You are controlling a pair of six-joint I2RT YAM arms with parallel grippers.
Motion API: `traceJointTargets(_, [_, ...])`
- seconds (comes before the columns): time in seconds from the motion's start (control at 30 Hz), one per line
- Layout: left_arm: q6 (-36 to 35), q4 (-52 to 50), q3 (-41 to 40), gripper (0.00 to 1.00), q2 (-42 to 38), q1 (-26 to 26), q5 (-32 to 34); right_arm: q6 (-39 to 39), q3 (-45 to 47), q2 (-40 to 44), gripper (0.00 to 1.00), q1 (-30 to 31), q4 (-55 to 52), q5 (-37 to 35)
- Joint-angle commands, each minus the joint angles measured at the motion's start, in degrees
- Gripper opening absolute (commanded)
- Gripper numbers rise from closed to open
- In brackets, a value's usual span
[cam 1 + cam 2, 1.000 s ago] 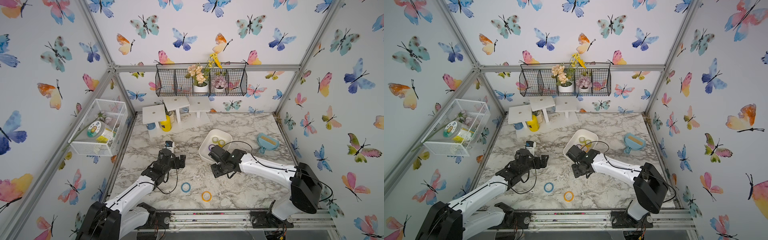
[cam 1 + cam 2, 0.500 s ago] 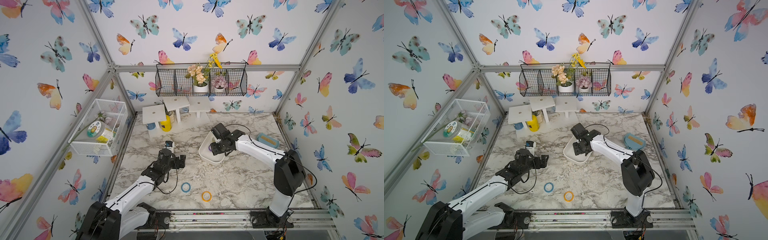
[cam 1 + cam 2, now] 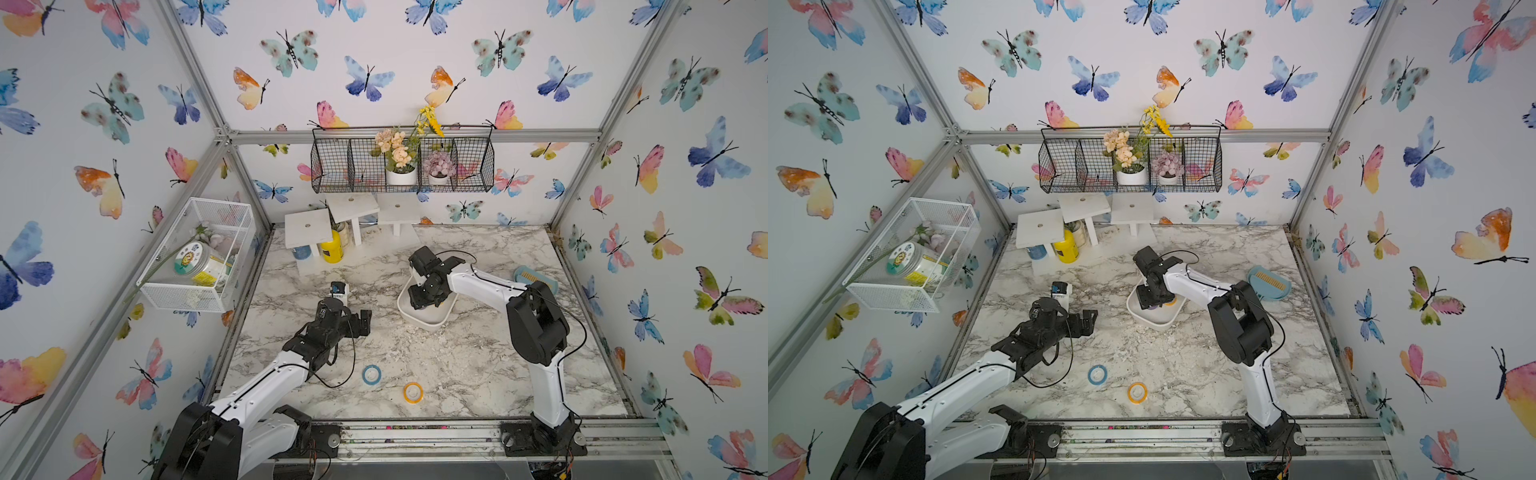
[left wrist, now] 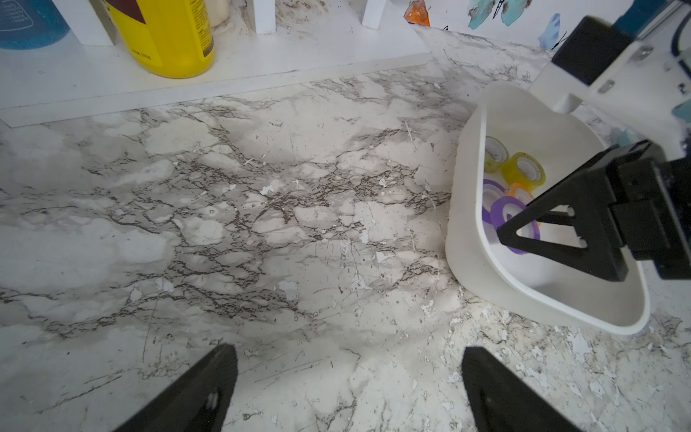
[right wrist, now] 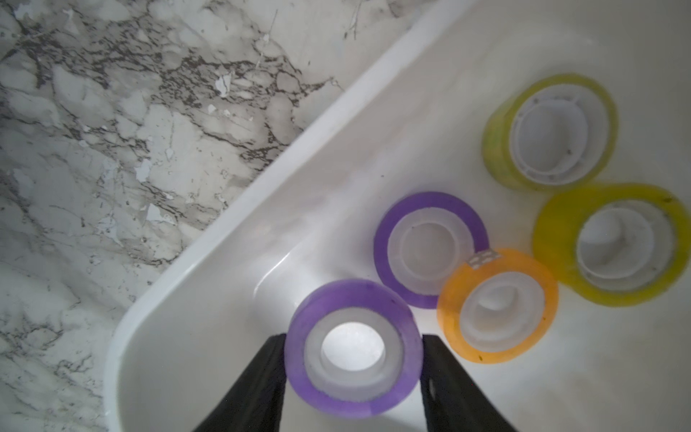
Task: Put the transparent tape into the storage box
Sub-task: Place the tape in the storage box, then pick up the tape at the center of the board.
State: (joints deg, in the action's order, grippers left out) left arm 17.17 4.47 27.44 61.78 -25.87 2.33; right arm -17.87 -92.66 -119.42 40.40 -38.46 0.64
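Tape ring (image 5: 351, 297), glossy purple, in right hand (image 5: 353, 338), over smooth tub (image 5: 239, 213), left hand (image 4: 347, 353) wide

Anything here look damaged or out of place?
The marble-patterned tabletop is peeling: pale flakes lie beside the shallow white plastic storage box. A blue tape roll and an orange tape roll lie outside it.

Nothing here can be read. The yellow bottle (image 4: 160, 33) at the worktop's back edge has fine print on its label (too blurred), as does the blue tub (image 4: 26, 22) beside it. On the jar (image 3: 195, 266), the lid's characters are too small.
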Motion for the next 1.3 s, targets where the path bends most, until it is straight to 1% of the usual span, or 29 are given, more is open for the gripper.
traceJointTargets(0.0, [-0.29,0.87,0.69,0.99,0.12,0.20,-0.54,0.11,-1.38,-0.90,0.56,-0.23,0.87,3.02])
traceJointTargets(0.37, [-0.38,0.73,0.66,0.99,-0.25,0.16,-0.25,0.11,-1.80,-2.14,0.57,-0.21,0.77,4.63])
traceJointTargets(0.4, [-0.40,0.75,0.64,0.99,-0.34,0.12,-0.22,0.11,-1.98,-2.07,0.58,-0.18,0.54,4.43])
traceJointTargets(0.5, [-0.38,0.72,0.44,0.99,-0.60,0.16,-0.10,0.05,-2.37,-1.24,0.67,-0.19,0.05,4.16])
traceJointTargets(0.57, [-0.38,0.79,0.40,0.99,-0.78,0.12,-0.02,0.11,-2.26,-0.12,0.72,-0.20,-0.04,3.93])
traceJointTargets(0.77, [-0.14,1.28,-0.02,0.99,-1.47,0.13,0.45,0.22,-1.46,5.24,0.73,-0.15,-1.46,2.12])
traceJointTargets(0.93, [0.23,2.34,-1.11,0.99,-2.91,0.17,0.65,0.93,3.72,12.97,0.75,0.32,0.16,3.06])
traceJointTargets(1.07, [0.57,3.60,-2.66,0.99,-5.26,0.22,1.40,1.04,8.02,18.17,0.76,3.03,0.15,3.05])
traceJointTargets(1.17, [0.95,3.89,-3.56,0.99,-7.11,0.80,2.07,-0.03,11.40,21.19,0.76,6.51,0.48,2.13])
traceJointTargets(1.27, [2.00,4.22,-4.36,0.99,-7.86,4.19,-0.61,-1.86,14.27,22.92,0.76,11.02,0.22,0.30])
